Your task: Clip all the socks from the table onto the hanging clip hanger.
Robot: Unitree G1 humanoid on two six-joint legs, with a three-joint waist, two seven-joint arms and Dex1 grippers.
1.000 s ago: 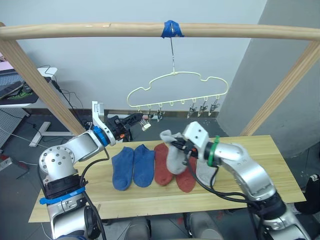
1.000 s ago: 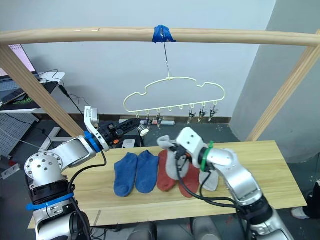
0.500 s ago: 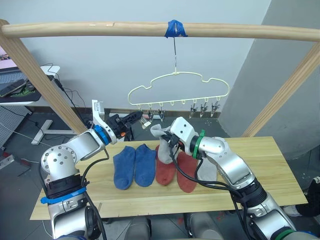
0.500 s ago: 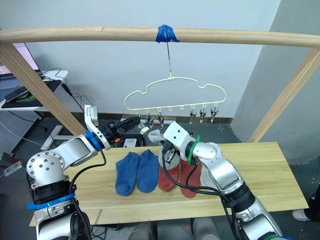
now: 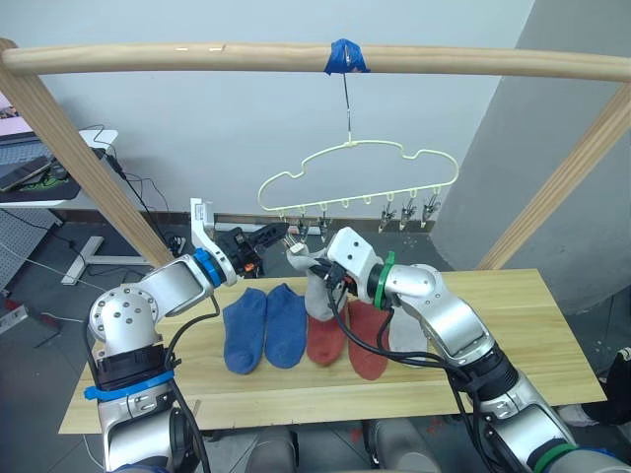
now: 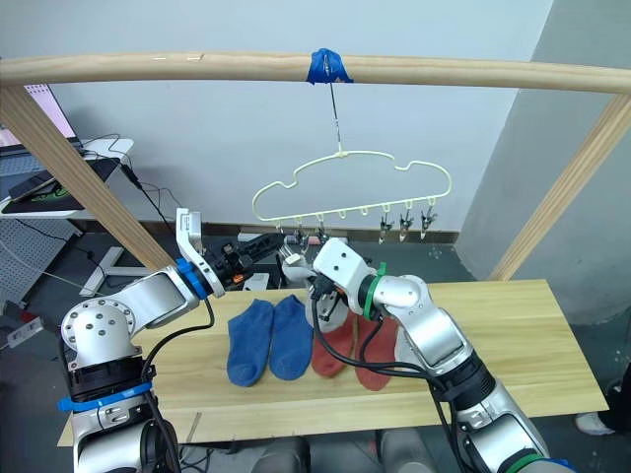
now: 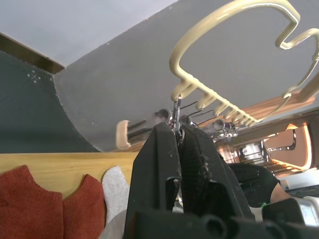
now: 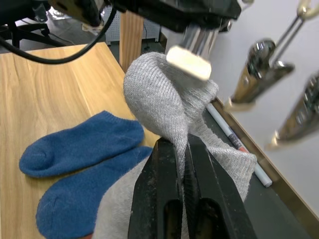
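I see pole frame point(image 5: 296, 57) over desk point(image 5: 523, 325). Clip hanger point(image 5: 360, 177) hangs from it. Blue socks point(image 5: 264, 325), red socks point(image 5: 345, 340) lie on desk. Right hand point(image 8: 182, 149) pinches grey sock point(image 8: 164, 99) just under end clip point(image 7: 175, 112); left hand point(image 7: 178, 137) squeezes that clip.

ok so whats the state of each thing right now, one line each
left pincer: shut on a hanger clip
right pincer: shut on the grey sock
grey sock: lifted, at the held clip
clip hanger: hanging from the pole, no socks clipped
blue socks: flat on the table
rust-red socks: flat on the table
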